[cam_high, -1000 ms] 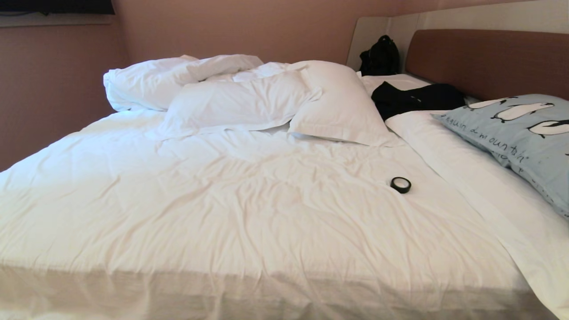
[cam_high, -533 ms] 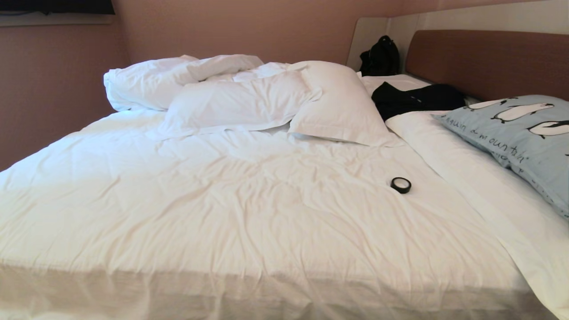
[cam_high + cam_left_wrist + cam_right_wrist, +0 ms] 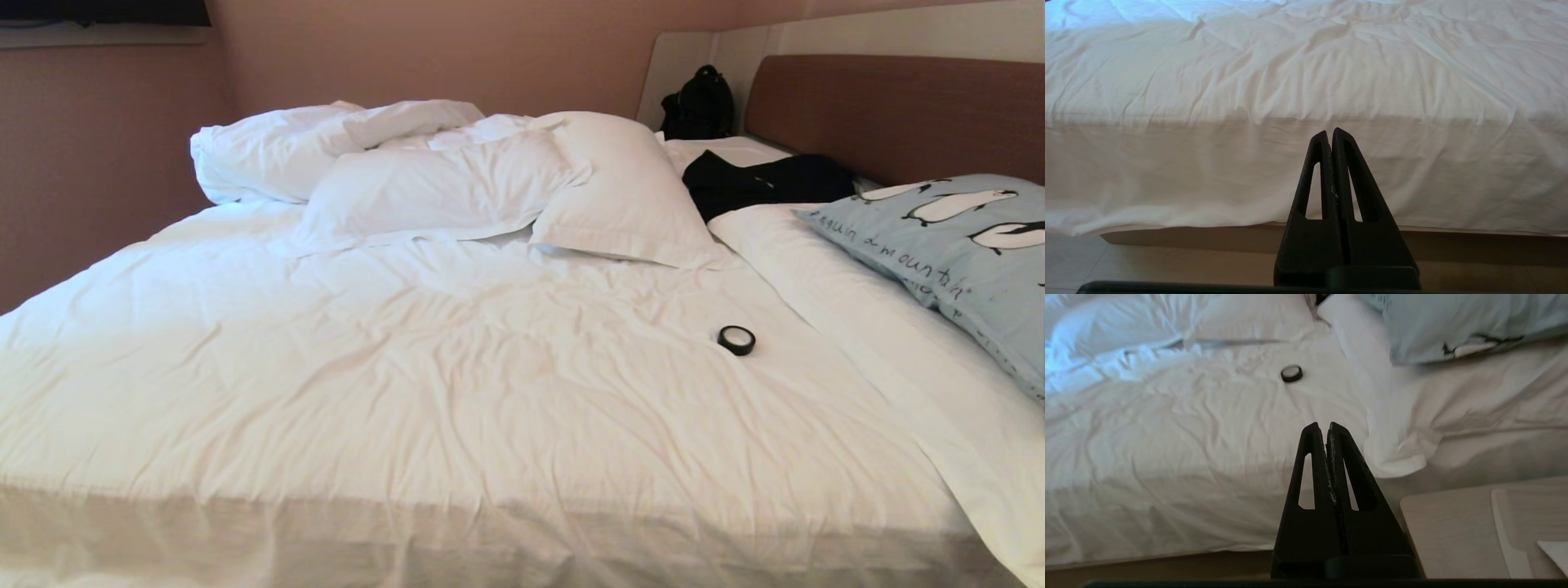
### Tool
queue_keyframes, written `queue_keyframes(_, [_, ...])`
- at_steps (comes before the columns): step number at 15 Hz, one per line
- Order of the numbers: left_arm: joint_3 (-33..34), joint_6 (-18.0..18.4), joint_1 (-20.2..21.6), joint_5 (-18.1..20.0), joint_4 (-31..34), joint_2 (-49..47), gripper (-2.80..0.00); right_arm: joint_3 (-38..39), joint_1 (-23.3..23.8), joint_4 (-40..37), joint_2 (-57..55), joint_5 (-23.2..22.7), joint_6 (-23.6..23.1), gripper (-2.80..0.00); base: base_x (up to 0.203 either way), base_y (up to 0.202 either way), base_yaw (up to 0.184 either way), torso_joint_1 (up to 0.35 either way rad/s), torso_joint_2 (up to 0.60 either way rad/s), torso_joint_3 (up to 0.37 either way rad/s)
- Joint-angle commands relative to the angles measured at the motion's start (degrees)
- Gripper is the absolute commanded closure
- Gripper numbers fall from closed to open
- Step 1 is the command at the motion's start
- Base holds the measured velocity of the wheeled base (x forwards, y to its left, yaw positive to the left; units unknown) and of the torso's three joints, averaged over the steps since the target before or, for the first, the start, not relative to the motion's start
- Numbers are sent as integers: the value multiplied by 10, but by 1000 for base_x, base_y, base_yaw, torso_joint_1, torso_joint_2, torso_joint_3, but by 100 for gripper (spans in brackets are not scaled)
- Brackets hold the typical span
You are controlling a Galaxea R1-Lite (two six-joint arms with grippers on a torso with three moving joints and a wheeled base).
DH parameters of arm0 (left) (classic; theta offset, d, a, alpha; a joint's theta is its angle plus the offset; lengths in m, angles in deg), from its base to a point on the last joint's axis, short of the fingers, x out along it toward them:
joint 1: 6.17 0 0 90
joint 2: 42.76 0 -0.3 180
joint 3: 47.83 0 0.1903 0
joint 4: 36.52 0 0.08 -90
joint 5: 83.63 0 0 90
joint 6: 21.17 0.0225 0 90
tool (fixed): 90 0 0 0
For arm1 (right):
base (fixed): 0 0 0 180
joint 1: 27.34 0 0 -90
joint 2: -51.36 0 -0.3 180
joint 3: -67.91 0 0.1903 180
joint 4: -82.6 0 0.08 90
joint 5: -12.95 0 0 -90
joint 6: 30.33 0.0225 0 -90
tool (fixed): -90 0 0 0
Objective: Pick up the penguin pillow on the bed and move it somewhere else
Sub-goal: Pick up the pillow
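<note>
**Pillow far right, both my grippers empty**

The penguin pillow (image 3: 955, 253) lies at the far right of the bed (image 3: 457, 392), leaning toward the brown headboard (image 3: 890, 114) on top of a long white pillow (image 3: 857, 327). Neither of my arms shows from the head camera. My right gripper (image 3: 1327, 426) is clenched tight on nothing, fingers pressed flat together, low by the near right side of the bed beside a pale wooden table (image 3: 1457, 526); from its wrist camera the pillow's near edge (image 3: 1461, 330) lies ahead and to the right. My left gripper (image 3: 1329, 132) is likewise closed and empty, parked low in front of the bed's near edge.

I judge the pillow light, soft and floppy: it will sag and fold around whatever I pinch, and the smooth case may slide over the filling. A corner or the near edge looks like the best hold, taking a good bite of cloth and stuffing together. I must open my right fingers first.

A small roll of black tape (image 3: 736, 340) sits on the sheet left of the pillow, and dark clothing (image 3: 767, 184) lies beyond it by the headboard, both apart from it.
</note>
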Motion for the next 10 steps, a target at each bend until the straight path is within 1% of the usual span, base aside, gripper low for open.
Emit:
queue_keyframes(1, [1,0,0,0,0,0,0,91,0,126,1,-5,-2,0,0,0,0,0,0,0])
queue_keyframes(3, [1,0,0,0,0,0,0,169,0,208,1,-14,-15,0,0,0,0,0,0,0])
queue_keyframes(5, [1,0,0,0,0,0,0,224,0,271,1,-18,-36,0,0,0,0,0,0,0])
queue_keyframes(7, [1,0,0,0,0,0,0,257,0,287,1,-20,-55,0,0,0,0,0,0,0])
queue_keyframes(10, [1,0,0,0,0,0,0,293,0,288,1,-21,-58,0,0,0,0,0,0,0])
